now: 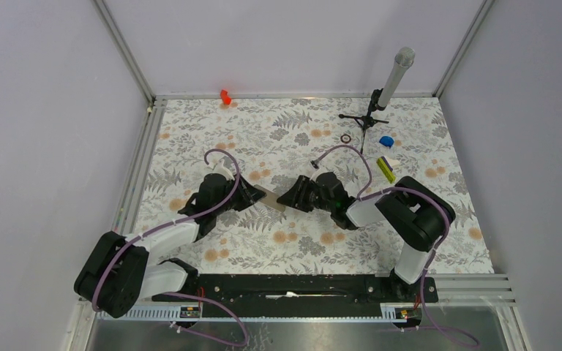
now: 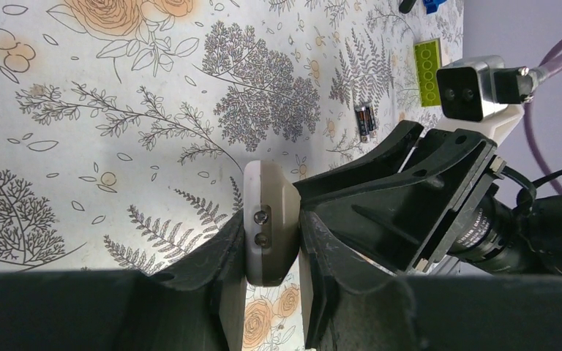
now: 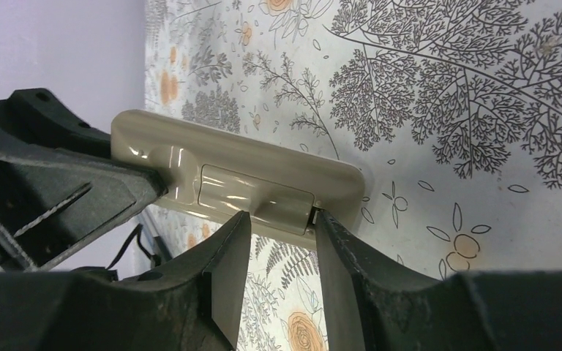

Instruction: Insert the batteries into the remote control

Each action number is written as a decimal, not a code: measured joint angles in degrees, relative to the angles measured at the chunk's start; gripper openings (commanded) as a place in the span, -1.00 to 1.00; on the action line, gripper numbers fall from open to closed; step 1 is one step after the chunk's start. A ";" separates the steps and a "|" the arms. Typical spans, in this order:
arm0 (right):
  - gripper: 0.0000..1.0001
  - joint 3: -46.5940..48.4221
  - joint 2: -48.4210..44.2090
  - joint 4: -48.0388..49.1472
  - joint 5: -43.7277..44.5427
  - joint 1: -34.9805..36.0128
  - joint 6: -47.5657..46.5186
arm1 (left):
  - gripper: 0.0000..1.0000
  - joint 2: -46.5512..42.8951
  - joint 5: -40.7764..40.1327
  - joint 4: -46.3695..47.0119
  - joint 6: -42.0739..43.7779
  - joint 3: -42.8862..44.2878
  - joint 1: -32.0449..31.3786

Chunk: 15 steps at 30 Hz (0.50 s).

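The remote control (image 1: 271, 199) is held off the table between both arms. My left gripper (image 2: 272, 252) is shut on one end of it, and the white handset (image 2: 271, 219) stands edge-on between the fingers. In the right wrist view its back faces me, with the battery cover (image 3: 256, 191) closed. My right gripper (image 3: 279, 219) is open, its two fingertips against the remote's lower edge at either side of the cover's tab. Two slim dark batteries lie on the table beyond the remote.
A yellow-green bar (image 1: 386, 169) lies at the right, with a blue piece (image 1: 386, 140) and a small dark ring (image 1: 346, 137) behind it. A microphone on a stand (image 1: 380, 102) rises at the back right. A red piece (image 1: 225, 96) sits by the back wall.
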 measured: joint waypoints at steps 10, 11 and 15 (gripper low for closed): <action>-0.15 -4.04 5.66 16.98 -2.97 -1.95 4.33 | -1.00 2.99 0.44 7.41 -3.65 -2.73 1.11; -0.16 -4.07 6.01 17.81 -2.99 -2.01 4.48 | -1.00 3.17 0.26 7.72 -3.85 -2.82 1.11; -0.18 -4.07 7.19 20.20 -2.93 -2.40 4.81 | -1.00 4.42 -0.66 9.49 -4.61 -2.86 0.92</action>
